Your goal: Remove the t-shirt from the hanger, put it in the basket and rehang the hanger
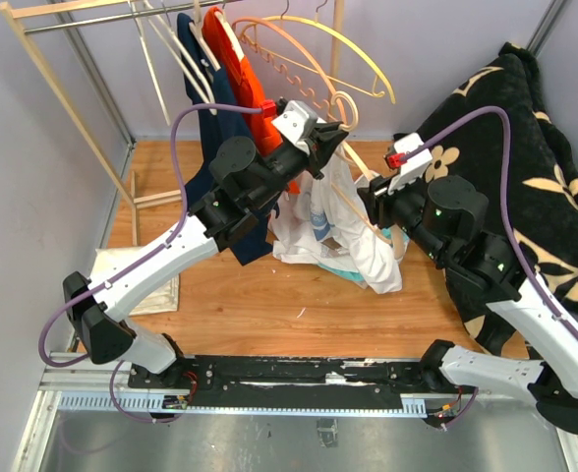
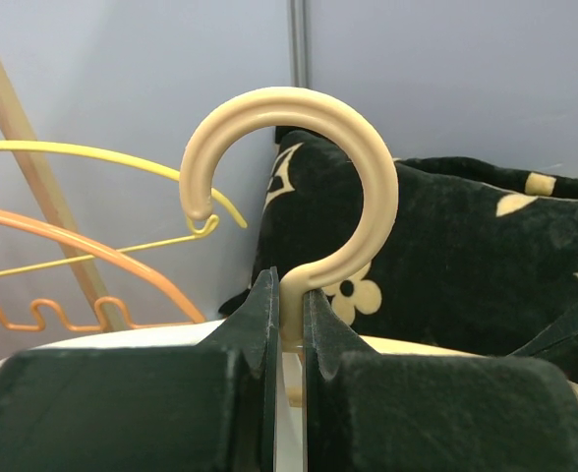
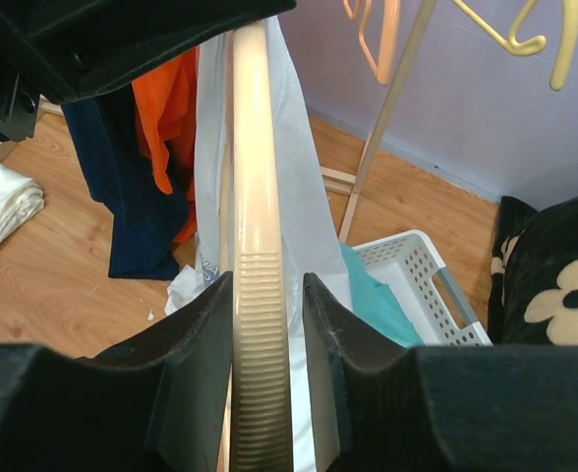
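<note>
Loosely crumpled white t-shirt (image 1: 366,251), cream hanger (image 2: 377,187)

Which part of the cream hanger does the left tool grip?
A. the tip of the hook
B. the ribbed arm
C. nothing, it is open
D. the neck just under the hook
D: the left wrist view shows the left tool shut on the hanger at its neck, with the whole hook curving free above the fingers.

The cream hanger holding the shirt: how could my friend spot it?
Find the wooden clothes rack at the back left. Right of it, the left gripper pinches a cream plastic hanger below its hook, a white t-shirt hanging off it. Its hook is fat, unlike the thin orange hanger and yellow hanger.
</note>
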Controlling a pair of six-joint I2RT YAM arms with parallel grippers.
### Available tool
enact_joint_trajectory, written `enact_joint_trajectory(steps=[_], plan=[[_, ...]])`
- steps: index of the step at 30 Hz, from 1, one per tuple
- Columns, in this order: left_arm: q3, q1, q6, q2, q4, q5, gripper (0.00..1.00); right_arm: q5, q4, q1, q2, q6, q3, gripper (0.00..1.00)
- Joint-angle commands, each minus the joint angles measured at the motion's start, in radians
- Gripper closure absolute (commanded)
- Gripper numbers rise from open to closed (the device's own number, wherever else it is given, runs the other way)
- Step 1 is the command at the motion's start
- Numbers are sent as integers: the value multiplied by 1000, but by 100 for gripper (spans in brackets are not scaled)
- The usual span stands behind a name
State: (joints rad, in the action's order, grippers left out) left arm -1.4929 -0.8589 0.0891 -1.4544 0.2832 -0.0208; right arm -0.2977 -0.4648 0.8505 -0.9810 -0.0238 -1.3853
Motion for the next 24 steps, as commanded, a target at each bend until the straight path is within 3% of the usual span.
enact_joint_trajectory(steps=[1,18,20,24], plan=[[-5,3,-3,46,80,-10,99,5,36,-15,-4,-3,-12,68],[22,3,4,55,88,12,99,-3,84,-25,24,2,25,94],[18,3,7,52,85,16,94,-5,90,-25,28,6,30,98],[-2,3,6,43,77,11,72,-11,96,-25,35,13,39,99]])
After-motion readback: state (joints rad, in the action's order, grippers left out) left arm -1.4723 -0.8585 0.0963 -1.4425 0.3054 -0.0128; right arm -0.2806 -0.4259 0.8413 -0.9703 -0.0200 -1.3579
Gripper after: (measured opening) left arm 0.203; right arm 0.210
